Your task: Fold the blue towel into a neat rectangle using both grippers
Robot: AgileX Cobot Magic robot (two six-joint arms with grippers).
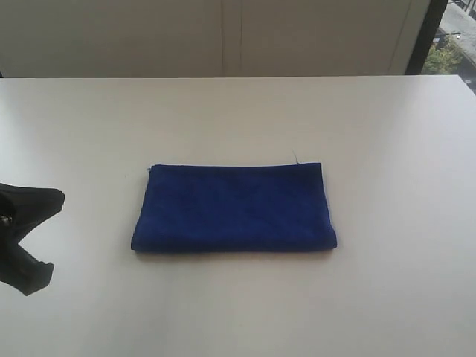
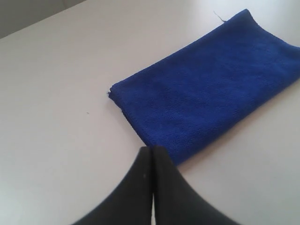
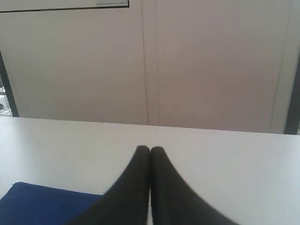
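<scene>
The blue towel (image 1: pixel 234 207) lies in the middle of the white desk (image 1: pixel 394 134), flat and doubled into a long rectangle. Its layered edges line up closely, with a rounded fold along the front long side. A thin loose thread (image 1: pixel 296 158) sticks up from its far right corner.

The left pincer (image 2: pixel 151 151) is clenched, its two black fingers pressed tip to tip with nothing between them. It sits near the towel's left short end without touching it. In the exterior view only a dark forked piece of that arm shows at the left border, well apart from the cloth. That piece is cut off, but it shows the fingers.

The right pincer (image 3: pixel 150 150) is likewise clenched on nothing, and a corner of the towel shows low beside it. It does not appear in the exterior view.

A tiny dark speck (image 2: pixel 87 113) marks the bare desk just off the towel's left end. Behind the desk stands a pale panelled wall (image 1: pixel 223 37), and at the far right a dark-framed window (image 1: pixel 450 37) shows greenery outside.
</scene>
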